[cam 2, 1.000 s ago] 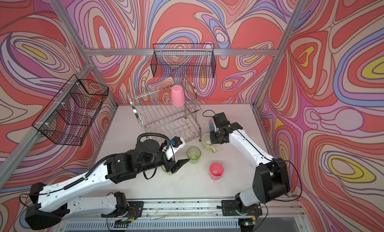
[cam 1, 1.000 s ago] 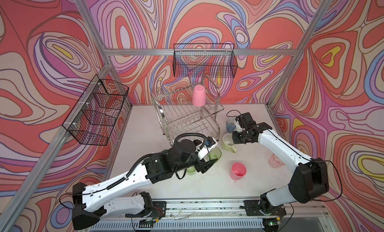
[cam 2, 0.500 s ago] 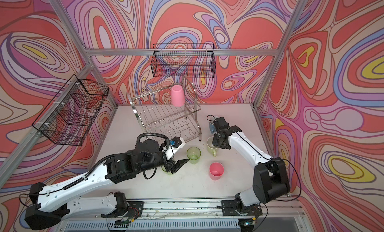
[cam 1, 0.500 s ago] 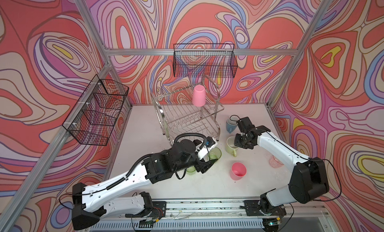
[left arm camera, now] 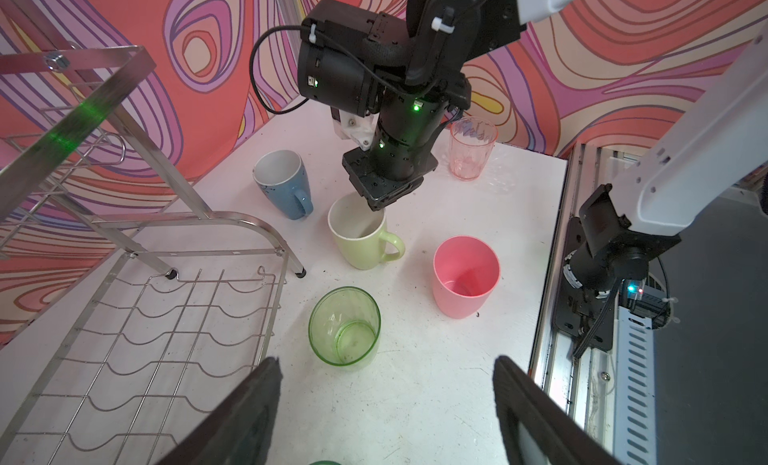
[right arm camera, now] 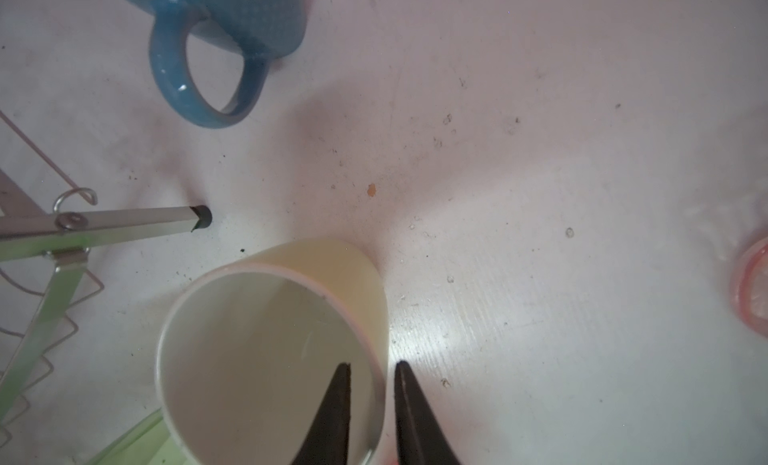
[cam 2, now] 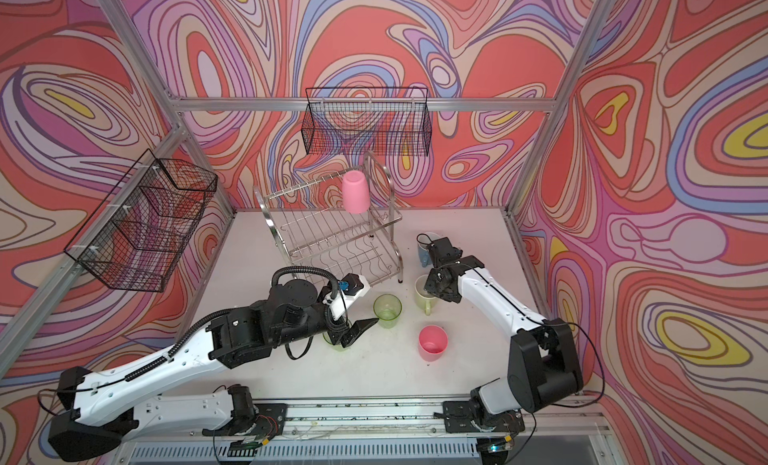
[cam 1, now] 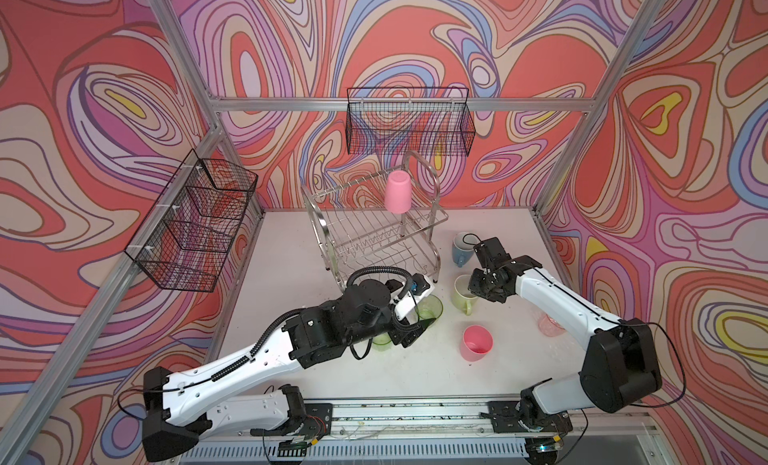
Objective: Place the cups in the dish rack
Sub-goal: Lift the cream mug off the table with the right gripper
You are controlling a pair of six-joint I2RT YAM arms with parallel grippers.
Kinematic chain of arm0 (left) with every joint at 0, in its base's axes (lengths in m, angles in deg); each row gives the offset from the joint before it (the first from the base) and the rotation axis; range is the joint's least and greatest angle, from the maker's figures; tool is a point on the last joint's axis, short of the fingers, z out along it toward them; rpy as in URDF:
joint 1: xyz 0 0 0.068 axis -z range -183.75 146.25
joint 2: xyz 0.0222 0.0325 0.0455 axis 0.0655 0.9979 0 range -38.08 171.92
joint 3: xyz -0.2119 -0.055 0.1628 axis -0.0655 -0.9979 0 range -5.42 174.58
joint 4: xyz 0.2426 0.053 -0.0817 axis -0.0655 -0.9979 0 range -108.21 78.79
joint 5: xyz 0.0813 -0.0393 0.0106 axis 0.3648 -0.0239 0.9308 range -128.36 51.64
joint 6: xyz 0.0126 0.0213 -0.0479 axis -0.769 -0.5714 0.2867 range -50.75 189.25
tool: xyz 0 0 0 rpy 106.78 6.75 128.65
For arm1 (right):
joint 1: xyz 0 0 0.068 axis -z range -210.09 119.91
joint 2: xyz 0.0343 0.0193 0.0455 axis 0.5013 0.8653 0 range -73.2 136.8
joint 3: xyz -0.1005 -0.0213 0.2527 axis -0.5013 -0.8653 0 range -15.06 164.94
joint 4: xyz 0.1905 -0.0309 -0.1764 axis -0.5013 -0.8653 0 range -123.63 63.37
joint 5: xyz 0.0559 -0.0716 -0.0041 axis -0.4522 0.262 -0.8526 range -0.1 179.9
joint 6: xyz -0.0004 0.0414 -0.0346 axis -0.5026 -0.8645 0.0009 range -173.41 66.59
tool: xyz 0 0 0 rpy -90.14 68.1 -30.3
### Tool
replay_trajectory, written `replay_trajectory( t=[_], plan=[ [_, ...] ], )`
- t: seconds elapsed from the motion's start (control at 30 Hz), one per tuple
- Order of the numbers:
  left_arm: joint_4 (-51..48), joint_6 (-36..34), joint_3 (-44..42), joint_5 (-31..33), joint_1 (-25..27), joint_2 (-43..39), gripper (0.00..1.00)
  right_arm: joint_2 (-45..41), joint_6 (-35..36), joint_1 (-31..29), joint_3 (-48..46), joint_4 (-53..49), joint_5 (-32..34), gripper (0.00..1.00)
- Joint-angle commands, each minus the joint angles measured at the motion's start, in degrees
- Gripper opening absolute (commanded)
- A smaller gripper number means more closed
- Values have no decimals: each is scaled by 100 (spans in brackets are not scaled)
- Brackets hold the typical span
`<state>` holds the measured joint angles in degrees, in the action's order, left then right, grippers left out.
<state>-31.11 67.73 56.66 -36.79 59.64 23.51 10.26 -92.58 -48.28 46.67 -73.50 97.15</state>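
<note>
1. My right gripper (right arm camera: 371,365) stood slightly parted astride the rim of the pale-green handled ceramic mug (right arm camera: 249,359), one finger inside, one outside: just opening to release the wall.
2. My left gripper (left arm camera: 385,359) gaped empty before a clear green plastic cup (left arm camera: 345,325).
3. The mug stood upright near a leg of the shiny silver two-tier wire dish rack (cam 1: 374,234), which bore one upturned opaque pink tumbler (cam 1: 397,191).
4. A second earlier the right jaws were clenched on the rim; the left arm had not moved.

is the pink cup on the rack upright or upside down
Upside down: the pink tumbler on the dish rack has its closed, narrower base on top and its wider mouth below.
</note>
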Motion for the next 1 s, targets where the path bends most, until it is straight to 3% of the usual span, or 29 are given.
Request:
replay_trajectory(
  t=[0.0, 0.2, 0.5, 0.77, 0.97],
  plan=[
    [48, -120, -29, 44, 18, -68, 82, -129, 206, -26, 146, 43, 13, 29],
    [21, -138, -21, 63, 20, -41, 82, -42, 806, -26, 430, -128, -32, 40],
    [17, -191, -30, 42, 16, -15, 83, 457, 2087, 32, 990, -473, 137, 37],
    [10, -211, -26, 43, 19, -6, 82, 427, 2544, 258, 1052, -562, 160, 37],
    [2, -209, -21, -7, 24, 4, 82, 438, 2799, 411, 841, -380, -209, 36]
  ],
)
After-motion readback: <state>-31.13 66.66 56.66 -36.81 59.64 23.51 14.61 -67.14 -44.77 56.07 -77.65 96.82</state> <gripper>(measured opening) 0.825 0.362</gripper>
